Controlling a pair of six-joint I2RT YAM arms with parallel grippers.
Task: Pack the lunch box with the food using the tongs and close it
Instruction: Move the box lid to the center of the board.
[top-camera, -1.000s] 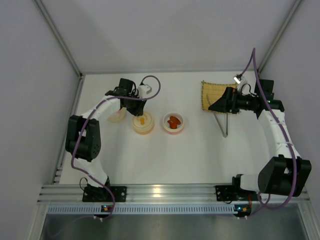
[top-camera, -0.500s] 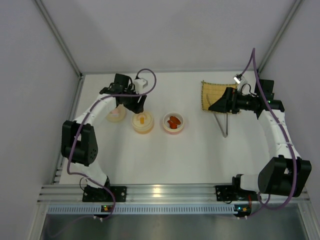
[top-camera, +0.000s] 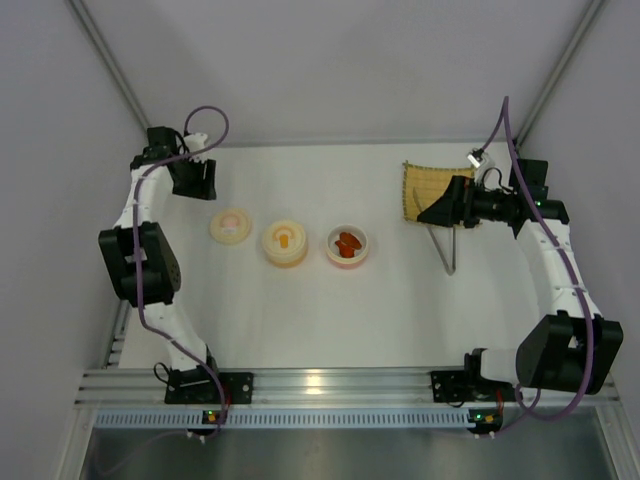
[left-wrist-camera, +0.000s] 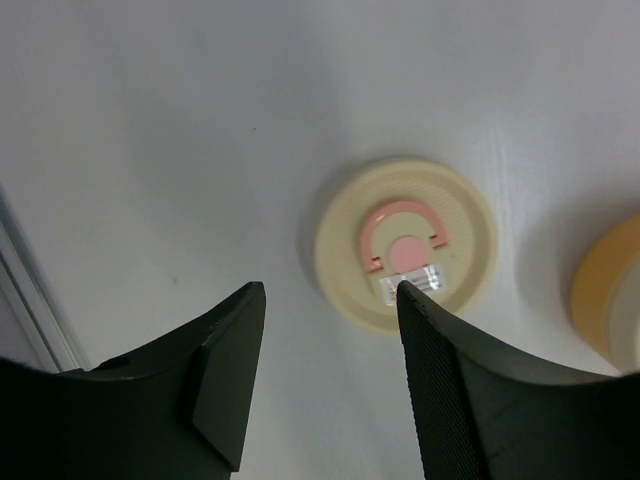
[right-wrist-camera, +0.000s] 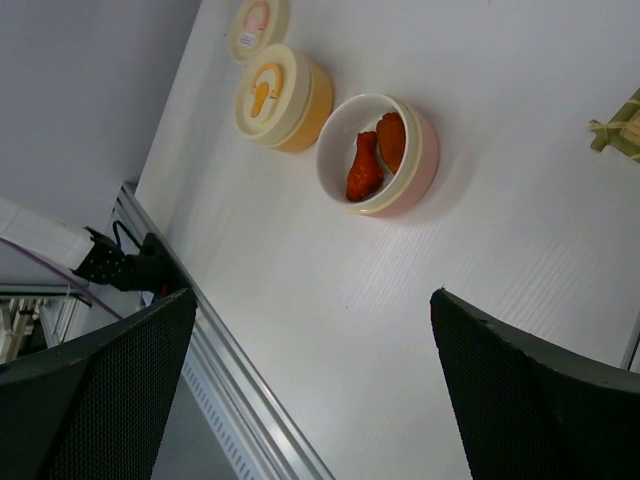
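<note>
Left fingers (top-camera: 197, 183) – parted at a middling width, nothing between them. They hang over the far-left corner of the white bench (top-camera: 300, 310). In the left wrist view a cream round lid with a pink arc (left-wrist-camera: 405, 245) lies flat on the bench past the fingertips, apart from them.

Right fingers (top-camera: 432, 212) – spread wide, holding nothing. They sit at the near edge of the yellow bamboo mat (top-camera: 424, 188). The slim silvery-grey metal tongs (top-camera: 447, 252) lie on the bench just on the near side of these fingers. The far end of the tongs runs beneath the fingers in the top view; whether they touch I cannot tell.

Food: red-orange sausage-like pieces (right-wrist-camera: 375, 155) in a pink round bowl (top-camera: 347, 245) at mid-bench, well to the left of the right fingers. Beside the bowl stands an orange-yellow round container (top-camera: 285, 243) with a cream top bearing an orange mark, then the cream lid. The three are in a row, each apart from the next.

Surface matte white and flat. Grey walls (top-camera: 330, 60) close in the left, far and right sides; an aluminium rail (top-camera: 320, 385) runs along the near edge with both arm bases on it. Open bench lies between the row and the rail, and between the bowl and the tongs. The left fingers are close to the left wall.
</note>
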